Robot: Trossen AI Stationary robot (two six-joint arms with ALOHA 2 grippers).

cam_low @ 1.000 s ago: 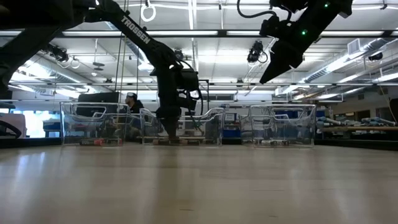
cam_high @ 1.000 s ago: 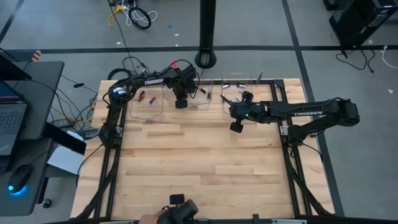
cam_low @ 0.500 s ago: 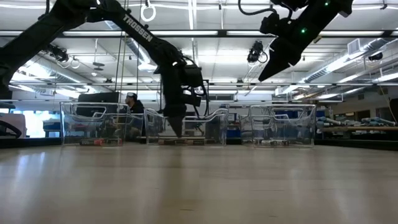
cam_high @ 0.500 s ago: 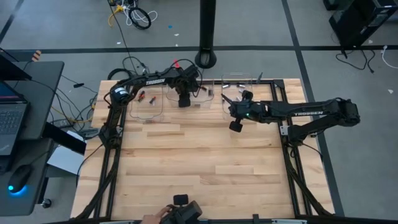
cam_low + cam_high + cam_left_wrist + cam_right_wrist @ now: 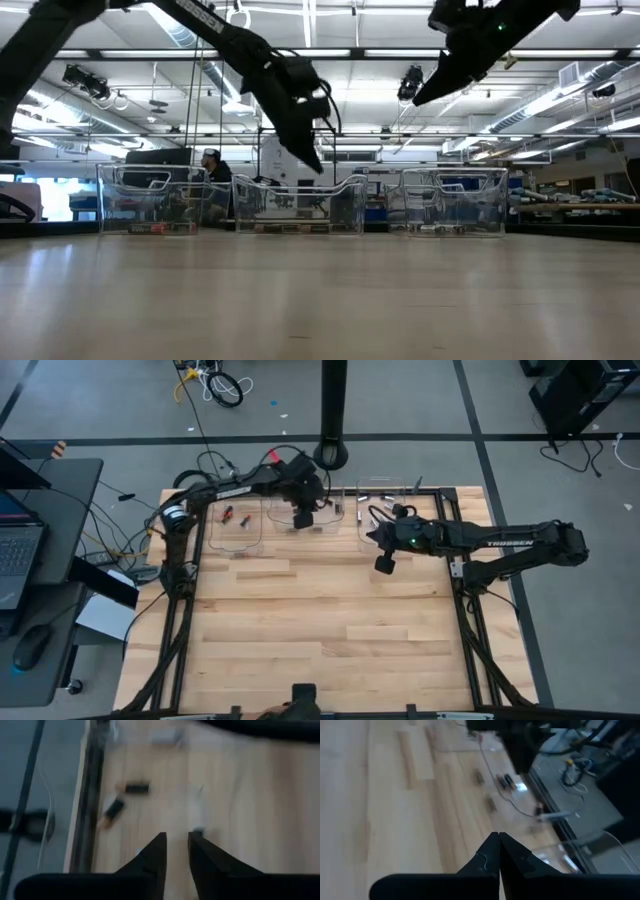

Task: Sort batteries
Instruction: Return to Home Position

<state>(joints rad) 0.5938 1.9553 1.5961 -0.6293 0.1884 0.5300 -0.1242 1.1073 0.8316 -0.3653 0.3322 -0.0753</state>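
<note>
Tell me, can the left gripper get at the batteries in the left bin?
Probably yes. The left gripper hangs above the middle bin, empty and slightly open. The left bin beside it has no lid, and nothing stands over its batteries.

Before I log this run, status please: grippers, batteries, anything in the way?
Left gripper open, empty, above the middle bin. Right gripper shut, empty, high near the right bin. Batteries lie inside the bins. Nothing seen in the way.
</note>
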